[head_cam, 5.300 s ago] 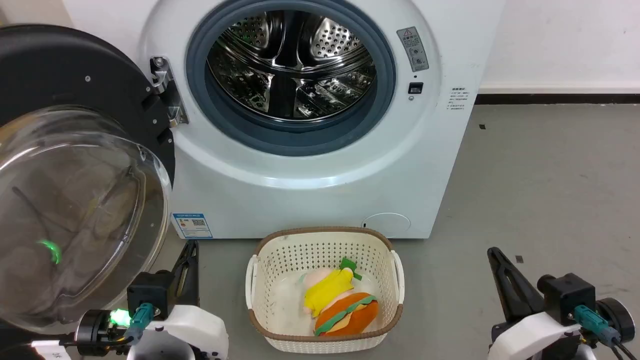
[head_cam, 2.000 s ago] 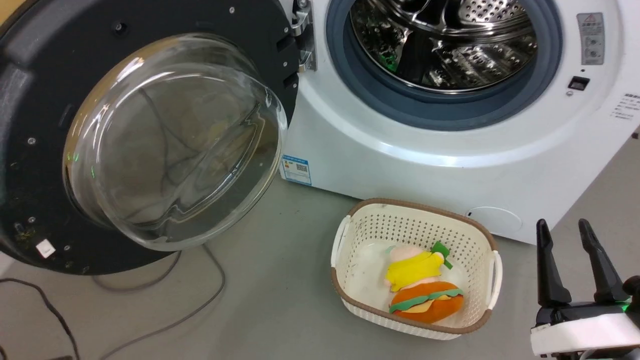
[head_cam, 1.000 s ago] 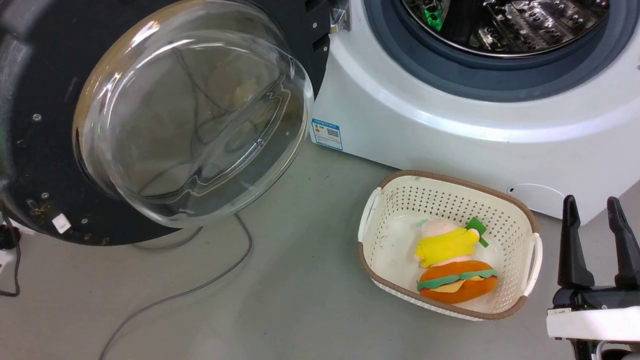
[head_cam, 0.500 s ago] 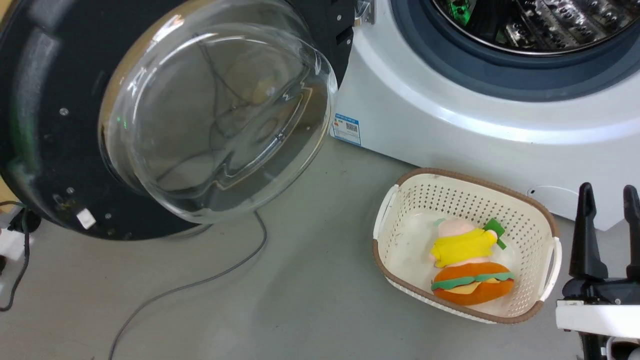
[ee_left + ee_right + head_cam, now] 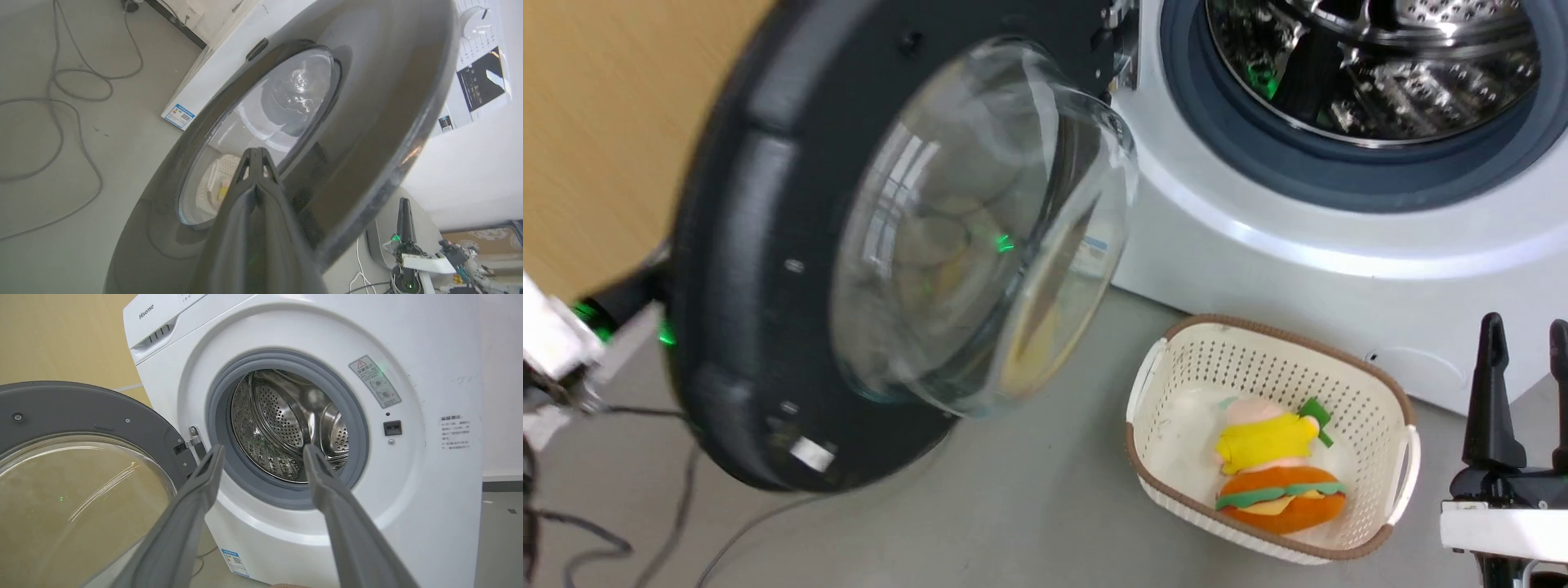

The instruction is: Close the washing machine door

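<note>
The washing machine door stands part open, its black rim edge-on and its glass bowl bulging toward the white washing machine. The steel drum is open to view inside the grey gasket. My left arm's wrist reaches behind the door's outer side. In the left wrist view my left gripper is shut, its tips against the door's glossy outer face. My right gripper stands open at the lower right with nothing in it. In the right wrist view it points at the drum.
A cream basket holding a plush burger toy sits on the grey floor in front of the washer, under the door's swing path. Grey cables lie on the floor at the left. A wooden wall rises behind the door.
The door has swung toward the machine and now shows more edge-on. My left arm has come into view behind its left rim. The head camera has also shifted.
</note>
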Robot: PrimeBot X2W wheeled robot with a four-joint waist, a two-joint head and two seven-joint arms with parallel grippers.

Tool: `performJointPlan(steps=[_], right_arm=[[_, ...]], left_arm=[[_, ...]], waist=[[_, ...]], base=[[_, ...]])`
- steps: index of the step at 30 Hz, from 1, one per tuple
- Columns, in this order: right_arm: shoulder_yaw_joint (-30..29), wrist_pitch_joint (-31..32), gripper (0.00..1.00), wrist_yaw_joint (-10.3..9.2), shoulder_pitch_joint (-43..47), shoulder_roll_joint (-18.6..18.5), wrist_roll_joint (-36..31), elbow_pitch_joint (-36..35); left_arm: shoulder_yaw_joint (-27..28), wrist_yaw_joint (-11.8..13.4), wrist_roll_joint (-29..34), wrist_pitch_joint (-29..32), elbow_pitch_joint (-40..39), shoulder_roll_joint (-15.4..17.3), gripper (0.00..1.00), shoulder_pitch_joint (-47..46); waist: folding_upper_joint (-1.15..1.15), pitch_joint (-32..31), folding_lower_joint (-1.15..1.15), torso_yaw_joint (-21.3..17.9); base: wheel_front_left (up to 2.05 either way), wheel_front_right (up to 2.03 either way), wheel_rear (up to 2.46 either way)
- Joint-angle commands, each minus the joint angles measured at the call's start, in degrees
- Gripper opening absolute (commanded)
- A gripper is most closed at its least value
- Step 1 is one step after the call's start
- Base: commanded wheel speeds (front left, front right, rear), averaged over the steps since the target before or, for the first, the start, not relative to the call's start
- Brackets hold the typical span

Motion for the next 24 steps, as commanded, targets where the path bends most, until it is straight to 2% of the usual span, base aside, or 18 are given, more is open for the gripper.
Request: performJointPlan(steps=[1,6,11,16,24], right_arm=[[-0.40,-0.26,1.00,0.05,0.73,0.06,0.34,-0.16],[-0.76,-0.26,1.00,0.05,1.52,0.06,0.73,-0.06],[-0.68,-0.26,1.00,0.05,1.34,0.06,0.81,0.12],[-0.55,-0.26,1.00,0.05,0.98,0.06,0.57,0.14],[-0.84,-0.26,1.00,0.05,0.48,0.06,0.32,0.18]], left_arm=[[-1.45,-0.26,-1.55,1.32,-3.38,-1.19,0.00,2.71],[-4.83,-0.26,-3.86,3.21,-10.91,-3.59,0.00,7.33],[-8.70,-0.26,-4.55,3.89,-15.03,-6.53,0.00,9.58],[-12.00,-0.26,-5.14,3.78,-17.47,-9.33,0.00,10.17],[-15.58,-0.26,-5.13,2.44,-19.66,-12.10,0.00,9.54]], waist=[[0.00,-1.01,0.00,-0.19],[0.00,-1.97,0.00,-1.01],[0.00,-2.22,0.00,-3.69],[0.00,-2.13,0.00,-8.25],[0.00,-1.03,0.00,-17.35]], base=[[0.00,0.00,0.00],[0.00,0.00,0.00],[0.00,0.00,0.00],[0.00,0.00,0.00],[0.00,0.00,0.00]])
